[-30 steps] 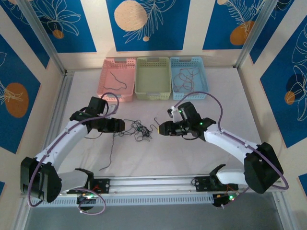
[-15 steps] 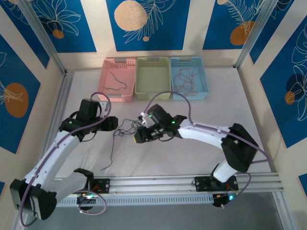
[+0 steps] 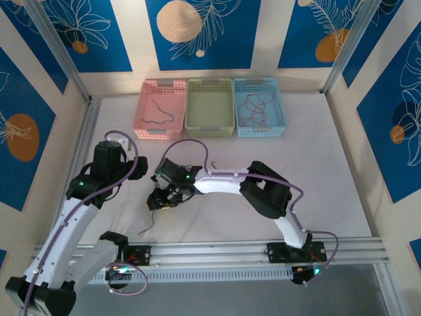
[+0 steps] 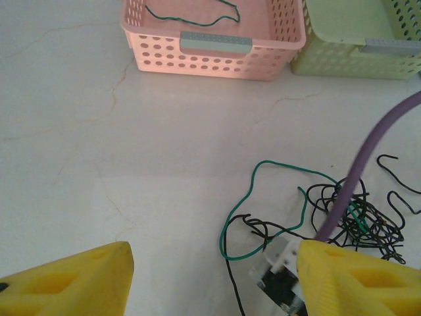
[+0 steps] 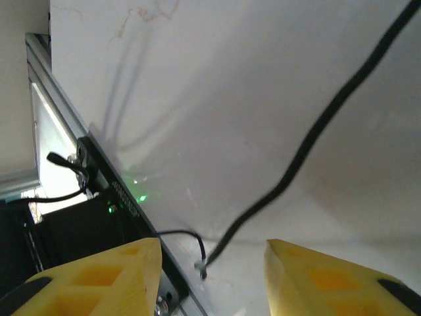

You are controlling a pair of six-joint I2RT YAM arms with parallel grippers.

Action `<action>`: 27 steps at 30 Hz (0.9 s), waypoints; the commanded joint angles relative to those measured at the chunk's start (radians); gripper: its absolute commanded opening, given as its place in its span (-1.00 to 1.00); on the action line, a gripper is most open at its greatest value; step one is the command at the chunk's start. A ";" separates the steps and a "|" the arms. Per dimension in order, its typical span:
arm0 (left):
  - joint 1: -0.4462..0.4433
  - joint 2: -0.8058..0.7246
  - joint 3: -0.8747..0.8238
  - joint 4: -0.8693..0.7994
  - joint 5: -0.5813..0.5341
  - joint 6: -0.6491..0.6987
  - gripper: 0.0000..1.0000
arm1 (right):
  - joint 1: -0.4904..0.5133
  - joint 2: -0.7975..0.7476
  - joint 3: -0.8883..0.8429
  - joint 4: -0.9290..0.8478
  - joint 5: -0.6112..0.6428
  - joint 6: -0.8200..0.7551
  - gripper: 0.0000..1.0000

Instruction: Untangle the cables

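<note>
Cables (image 4: 368, 224), hair-thin black and green wires, lie mostly knotted just ahead of the left pincer (image 4: 210, 263), fingers wide apart, and under the right pincer (image 5: 212, 253), likewise parted, with a few beyond in the pink plastic basket (image 3: 162, 83) and blue plastic basket (image 3: 260, 83), so most untangling seems left.

Thin black and green wires (image 4: 378, 227) sit knotted in a loose clump on the white table (image 4: 99, 151), with one black strand (image 3: 151, 217) trailing toward the near edge. A single green wire (image 4: 191, 24) lies in the pink plastic basket (image 3: 148, 133). Reddish and dark wires (image 3: 253, 108) lie in the blue plastic basket (image 3: 260, 131).

Blue leaf-patterned wall panels (image 3: 217, 39), white tabletop (image 3: 322, 178), aluminium rail (image 3: 217, 251)
</note>
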 commanded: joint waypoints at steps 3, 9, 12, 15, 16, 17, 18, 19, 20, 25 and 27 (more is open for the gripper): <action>0.017 -0.002 -0.012 -0.001 -0.010 0.014 0.34 | -0.003 0.062 0.055 -0.010 -0.036 0.033 -0.31; 0.023 0.000 -0.015 0.004 0.006 0.014 0.35 | -0.018 -0.055 -0.061 0.037 -0.003 -0.027 -0.91; 0.023 0.011 -0.014 0.008 0.031 0.014 0.35 | -0.043 -0.143 -0.148 0.016 -0.034 -0.098 -1.00; 0.023 0.034 -0.016 0.011 0.072 0.013 0.35 | -0.087 -0.248 -0.271 0.017 -0.156 -0.189 -1.00; 0.023 0.044 -0.017 0.013 0.093 0.012 0.36 | -0.099 -0.290 -0.312 -0.003 -0.168 -0.230 -1.00; 0.023 0.058 -0.015 0.015 0.113 0.005 0.35 | -0.109 -0.333 -0.356 -0.020 -0.172 -0.269 -1.00; 0.023 0.066 -0.015 0.017 0.135 0.000 0.35 | -0.120 -0.365 -0.391 -0.034 -0.182 -0.307 -1.00; 0.023 0.078 -0.018 0.025 0.169 -0.010 0.35 | -0.137 -0.399 -0.426 -0.060 -0.194 -0.340 -1.00; 0.022 0.091 -0.023 0.038 0.211 -0.024 0.36 | -0.156 -0.437 -0.467 -0.074 -0.195 -0.362 -1.00; 0.023 0.158 -0.076 0.146 0.421 -0.160 0.34 | -0.273 -0.586 -0.611 -0.118 -0.246 -0.417 -1.00; 0.023 0.173 -0.127 0.222 0.475 -0.225 0.34 | -0.300 -0.611 -0.630 -0.162 -0.267 -0.453 -1.00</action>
